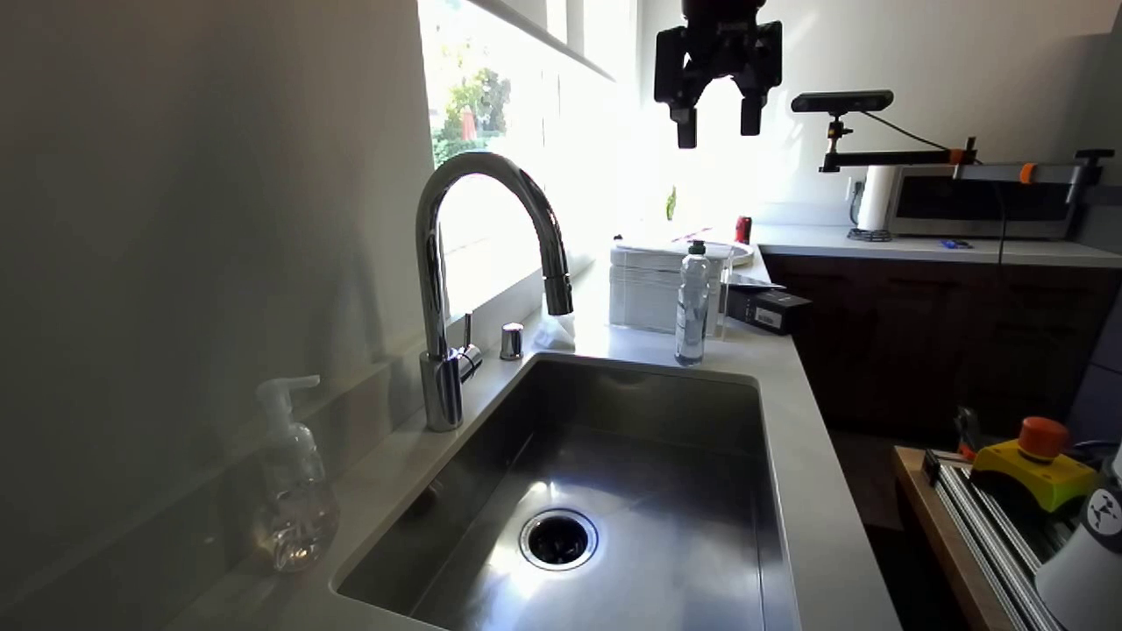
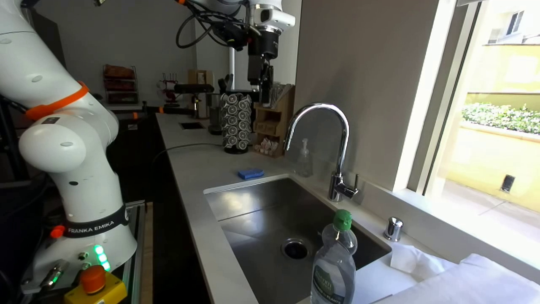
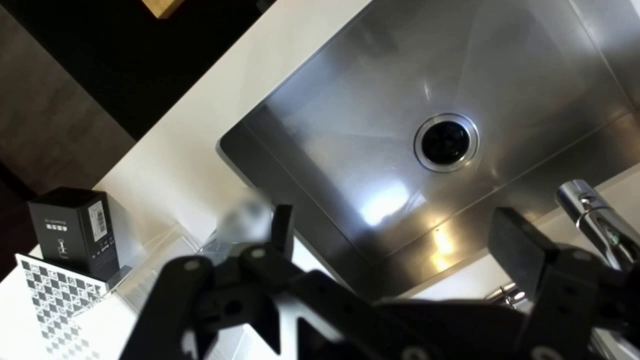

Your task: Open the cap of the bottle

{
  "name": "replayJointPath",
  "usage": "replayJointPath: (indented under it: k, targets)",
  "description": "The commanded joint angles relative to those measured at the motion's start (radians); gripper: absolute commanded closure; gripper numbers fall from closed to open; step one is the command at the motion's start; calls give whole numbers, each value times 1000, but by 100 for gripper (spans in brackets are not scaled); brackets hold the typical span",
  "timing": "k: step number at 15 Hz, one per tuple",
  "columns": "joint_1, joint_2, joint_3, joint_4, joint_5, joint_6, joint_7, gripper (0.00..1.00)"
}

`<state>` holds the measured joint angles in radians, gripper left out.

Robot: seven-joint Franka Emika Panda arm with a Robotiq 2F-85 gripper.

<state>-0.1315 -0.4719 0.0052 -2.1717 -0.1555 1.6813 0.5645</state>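
Leftmost in an exterior view, a clear pump dispenser (image 1: 294,499) stands beside the sink (image 1: 666,526), and the arched tap (image 1: 429,298) rises from the counter (image 1: 815,491) along the sink's left edge. Past the sink's far rim sits a white boxy container (image 1: 644,294). Just behind that same rim, the bottle (image 1: 692,307) stands upright, its green cap (image 2: 342,219) on top in both exterior views.

The bottle looks like thin plastic, probably fairly light, though how full it is cannot be told. Its smooth walls would likely slip in a grip and give under a hard squeeze, and a nudge could topple it into the sink. The cap should be the stiffer part, so the better hold is on its sides, from straight above; whether it twists or lifts does not show. Unbraced, the slim bottle may turn along with it.

Next to the right, high above the sink's level, hangs the gripper (image 1: 719,123), jaws spread wide, holding and touching nothing. In the wrist view the sink and a strip of counter show between its fingers (image 3: 520,250). Furthest right, beyond the sink's far end, lies a black box (image 1: 767,308).
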Motion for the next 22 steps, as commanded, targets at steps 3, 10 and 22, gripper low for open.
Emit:
replayJointPath:
  k: [3, 10, 22]
  targets:
    - [-13, -20, -78, -36, 49, 126, -176, 0]
    - [-35, -21, -174, -64, 90, 217, -396, 0]
    - [-138, 2, -256, -52, 51, 230, -493, 0]
